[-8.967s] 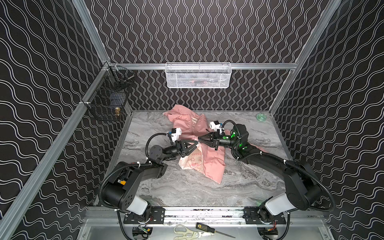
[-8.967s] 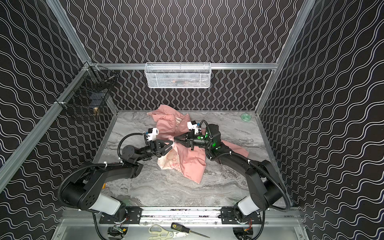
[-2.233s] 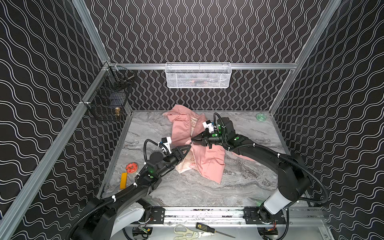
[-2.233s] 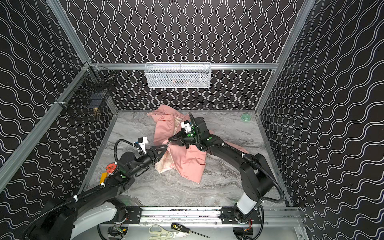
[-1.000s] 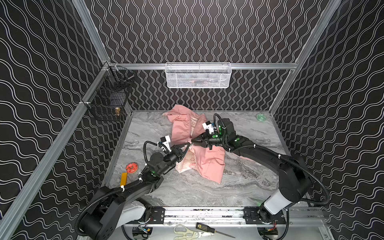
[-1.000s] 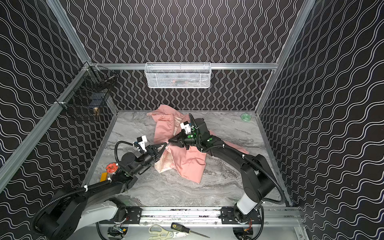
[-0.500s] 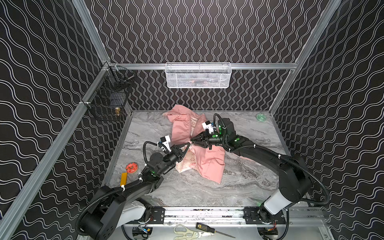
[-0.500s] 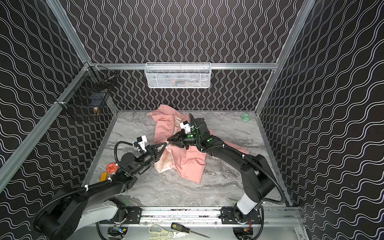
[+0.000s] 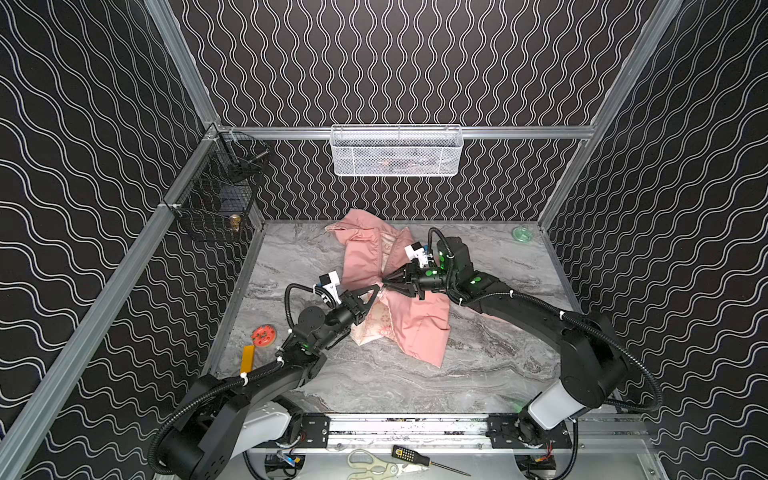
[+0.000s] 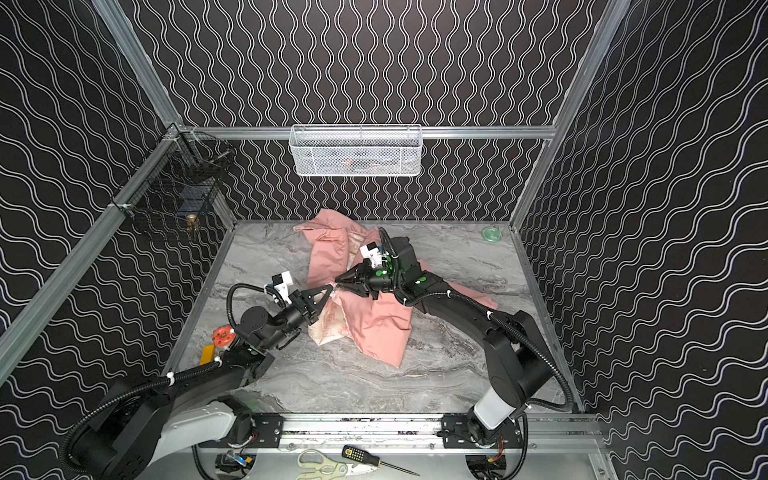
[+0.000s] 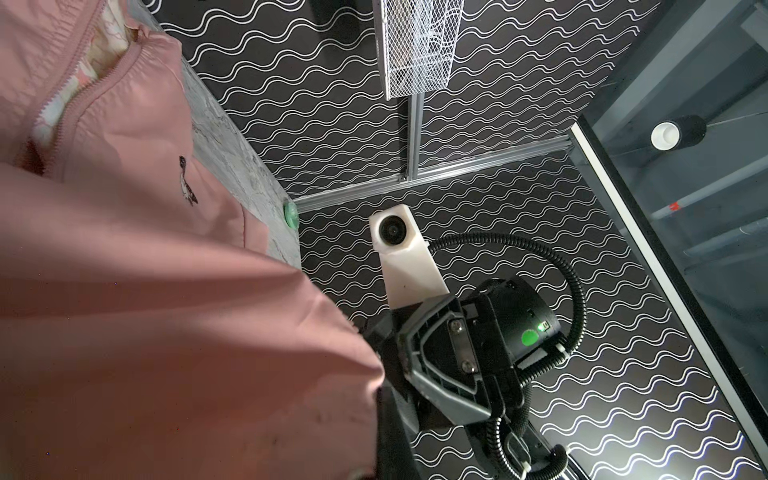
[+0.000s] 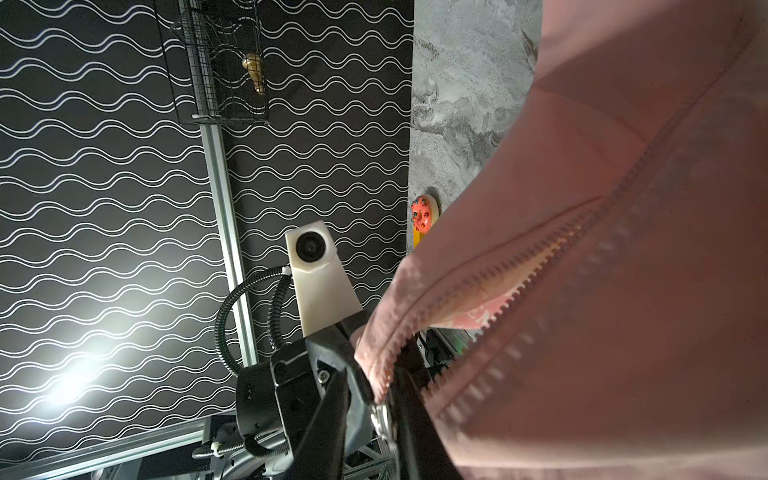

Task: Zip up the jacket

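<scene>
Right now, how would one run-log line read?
zipper: open | left end effector: shut on salmon-pink fabric jacket | right end effector: at jacket edge, grip unclear

No text, brand, number or sign can be read anywhere. The small dark print point(image 11: 186, 183) on the jacket point(image 11: 145, 311) is a figure, not lettering

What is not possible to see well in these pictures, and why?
- Slider: in the right wrist view the zipper teeth run into shadow; none is clear.
- Tips of the right hand: the jacket covers them in the left wrist view; open or shut, unclear.
- White basket: mesh blurs its contents in both top views.
- Black basket: in a top view the brass thing inside is too small to name.
</scene>
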### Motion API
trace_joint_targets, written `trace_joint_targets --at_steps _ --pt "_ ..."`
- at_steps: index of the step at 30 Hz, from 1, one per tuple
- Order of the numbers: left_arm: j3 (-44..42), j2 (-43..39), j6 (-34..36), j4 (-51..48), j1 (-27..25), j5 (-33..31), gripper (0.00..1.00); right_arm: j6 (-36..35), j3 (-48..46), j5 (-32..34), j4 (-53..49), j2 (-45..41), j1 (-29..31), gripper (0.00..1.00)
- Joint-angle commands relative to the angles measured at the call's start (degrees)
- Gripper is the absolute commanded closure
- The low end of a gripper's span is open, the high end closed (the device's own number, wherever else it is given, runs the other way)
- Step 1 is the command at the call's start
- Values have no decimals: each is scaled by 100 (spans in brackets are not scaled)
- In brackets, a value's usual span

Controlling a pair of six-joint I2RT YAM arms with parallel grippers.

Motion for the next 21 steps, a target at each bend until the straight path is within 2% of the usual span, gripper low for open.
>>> trace_joint_targets --at_steps 1,8,14,21 --pt "-12 12 -16 323 1 -42 100 10 -20 -16 91 -55 8 82" --pt "-29 39 -33 349 4 -48 100 30 -41 -6 109 -97 7 86" --pt "-11 99 -69 438 5 -4 100 11 -51 11 62 -68 23 99" --pt "-72 12 -117 374 13 -4 100 -278 41 340 -409 -126 -31 100"
